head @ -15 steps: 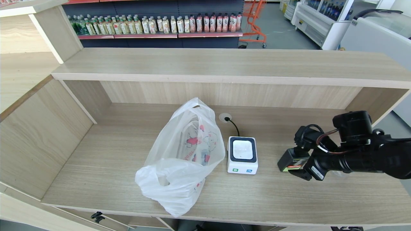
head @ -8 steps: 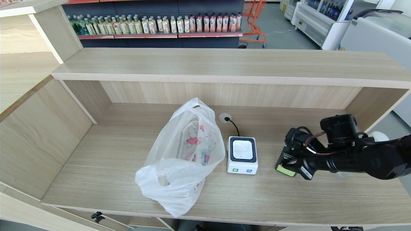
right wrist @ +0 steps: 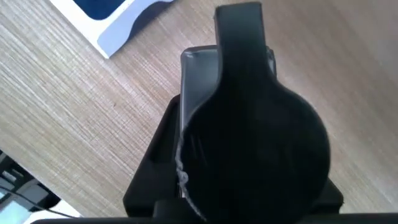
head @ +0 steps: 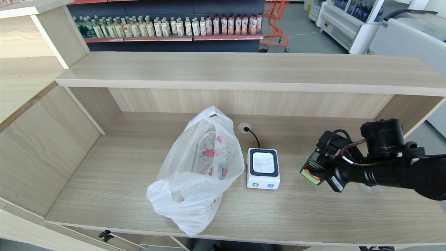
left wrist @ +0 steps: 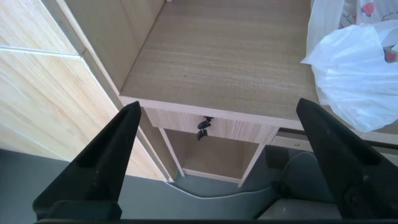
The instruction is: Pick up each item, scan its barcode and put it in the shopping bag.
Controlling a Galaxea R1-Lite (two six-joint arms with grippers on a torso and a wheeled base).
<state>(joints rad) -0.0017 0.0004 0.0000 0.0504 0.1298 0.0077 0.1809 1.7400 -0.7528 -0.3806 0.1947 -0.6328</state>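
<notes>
Right gripper pinching a small dark box with a red-and-green label above the light wooden desk. The white barcode scanner with a dark-framed window lies near, at 9 o'clock from the box. The translucent white plastic shopping bag lies farther along the same line. The right arm is the nearer one. Left gripper spread, off the desk's near edge. Since half a second ago the box has lifted slightly and tilted.

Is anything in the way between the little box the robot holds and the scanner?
Nothing visible is. The little box in the right end effector is just right of the scanner, with bare counter between them. The shopping bag sits on the scanner's far side.
</notes>
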